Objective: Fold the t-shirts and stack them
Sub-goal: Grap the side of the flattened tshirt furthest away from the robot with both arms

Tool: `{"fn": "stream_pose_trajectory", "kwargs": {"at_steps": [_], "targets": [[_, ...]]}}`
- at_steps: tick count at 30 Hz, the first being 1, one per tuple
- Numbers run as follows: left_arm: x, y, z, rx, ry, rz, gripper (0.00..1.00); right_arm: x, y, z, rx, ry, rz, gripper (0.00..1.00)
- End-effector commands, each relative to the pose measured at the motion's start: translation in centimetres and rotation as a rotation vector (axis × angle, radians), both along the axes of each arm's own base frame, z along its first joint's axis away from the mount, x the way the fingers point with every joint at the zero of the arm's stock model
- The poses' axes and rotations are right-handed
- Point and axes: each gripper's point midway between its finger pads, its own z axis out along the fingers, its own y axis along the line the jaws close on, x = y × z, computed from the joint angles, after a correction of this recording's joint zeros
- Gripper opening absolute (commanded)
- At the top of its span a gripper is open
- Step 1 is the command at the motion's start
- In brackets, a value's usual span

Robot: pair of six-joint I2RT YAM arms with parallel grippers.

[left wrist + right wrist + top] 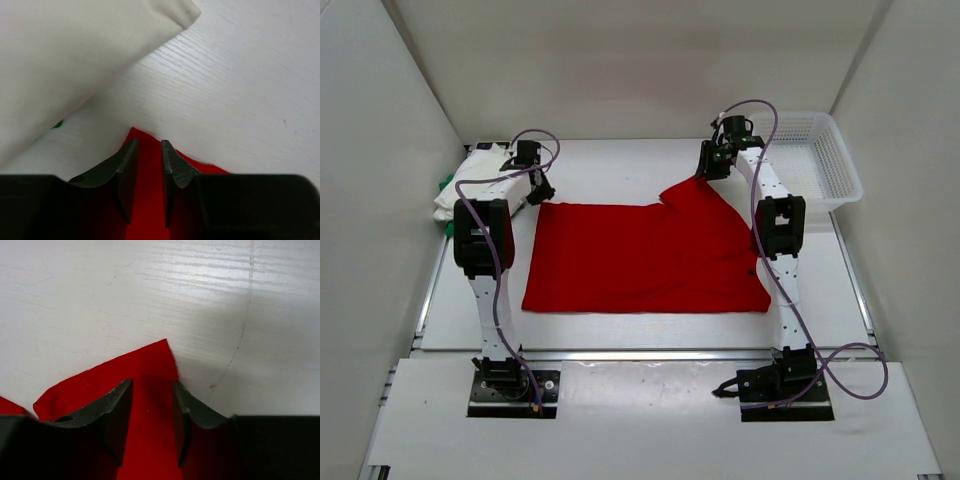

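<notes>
Now the red t-shirt [640, 260] is spread on the white, white-walled table [620, 170]; the right gripper [152, 386] is held open, while the left gripper [149, 143] is partly open.

White panel walls [620, 60] enclose a pale wood-grain tabletop [620, 170] under soft, even light.
</notes>
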Motion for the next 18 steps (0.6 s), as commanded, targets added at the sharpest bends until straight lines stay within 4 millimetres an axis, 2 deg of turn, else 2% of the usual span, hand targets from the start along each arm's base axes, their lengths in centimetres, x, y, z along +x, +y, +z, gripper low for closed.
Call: {"fn": "stream_pose_trajectory", "kwargs": {"at_steps": [1,7,9,13,14,15,17,18], "targets": [[-0.6,1.5,-0.3,0.065,0.055,0.015,0.36,1.5,-0.2,1.3,0.053,-0.057,-0.006,0.35],[-1.2,2.0,-1.0,0.048,0.075,0.02,0.39,1.2,0.9,0.1,0.049,-0.046,0.019,0.39],[-1.2,2.1,-0.7,0.05,0.076,0.017,0.44,1.2,1.3,-0.6,0.052,-0.038,0.018,0.41],[-1.1,2.1,-1.7,0.045,0.118,-0.003,0.47,1.5,1.1,-1.1,0.068,-0.035,0.002,0.42],[-1.5,2.0,-2.5,0.029,0.149,-0.006,0.47,1.5,0.7,-1.2,0.056,-0.032,-0.011,0.43],[-1.0,1.8,-1.9,0.029,0.136,-0.012,0.45,1.7,0.6,-1.0,0.067,-0.036,-0.019,0.44],[-1.0,1.6,-2.8,0.017,0.177,-0.018,0.41,1.3,1.3,-1.4,0.09,-0.022,0.001,0.44],[-0.9,1.5,-2.6,0.015,0.176,-0.021,0.39,1.2,1.0,-1.6,0.097,-0.012,-0.004,0.45]]}}
